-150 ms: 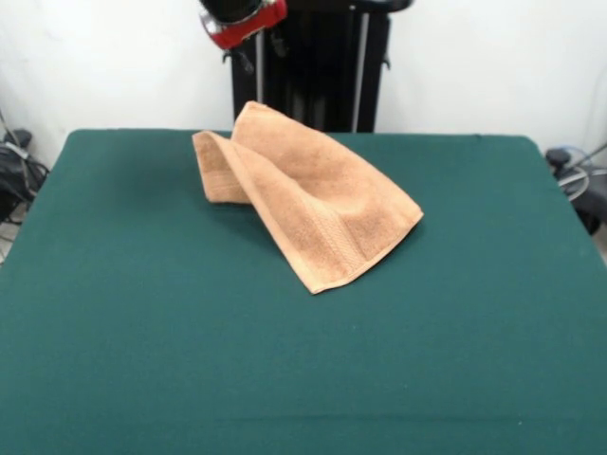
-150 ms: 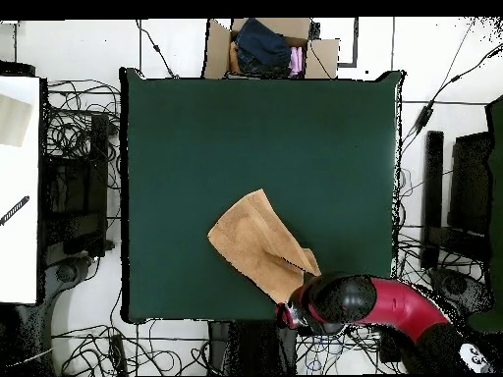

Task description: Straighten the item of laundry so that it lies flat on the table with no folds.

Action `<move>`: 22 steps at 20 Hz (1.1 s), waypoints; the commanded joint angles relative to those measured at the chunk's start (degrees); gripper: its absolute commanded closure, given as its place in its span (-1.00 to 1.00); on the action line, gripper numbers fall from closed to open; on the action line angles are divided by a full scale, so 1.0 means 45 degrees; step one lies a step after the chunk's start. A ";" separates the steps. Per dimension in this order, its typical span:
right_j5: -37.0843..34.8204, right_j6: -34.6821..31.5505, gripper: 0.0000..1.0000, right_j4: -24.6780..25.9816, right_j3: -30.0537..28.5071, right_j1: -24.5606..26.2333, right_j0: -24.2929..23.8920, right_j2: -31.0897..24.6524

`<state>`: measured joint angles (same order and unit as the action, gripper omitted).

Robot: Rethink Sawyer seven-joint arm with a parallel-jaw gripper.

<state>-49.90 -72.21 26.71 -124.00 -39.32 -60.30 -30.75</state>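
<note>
The pincer (image 1: 243, 21) hangs at the robot's edge of the tabletop (image 1: 142, 313), above the towel's nearest corner; it is open and holds nothing. The towel (image 1: 308, 199) lies just below it toward that edge, folded over itself with one flap doubled back. In my judgement, the straightening remains almost wholly undone.

Green table (image 1: 142, 360) bears one folded, seemingly doubled towel (image 1: 313, 204).

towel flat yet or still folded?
Folded: the towel is doubled over itself, one flap raised, on the table.
</note>
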 commanded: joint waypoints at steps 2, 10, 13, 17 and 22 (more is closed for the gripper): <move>0.0668 0.0110 -1.00 0.0877 0.1867 0.1731 -0.0326 0.0417; 0.0207 0.0552 -1.00 0.1002 0.2437 0.2200 -0.0748 0.0263; -0.0081 0.0854 -1.00 0.1017 0.2720 0.2422 -0.1002 0.0238; -0.0298 0.1166 -1.00 0.1077 0.3088 0.2823 -0.1300 0.0213; -0.0529 0.1347 -1.00 0.1083 0.3368 0.3107 -0.1501 0.0147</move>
<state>-49.82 -72.21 27.80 -116.51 -28.58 -66.54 -30.75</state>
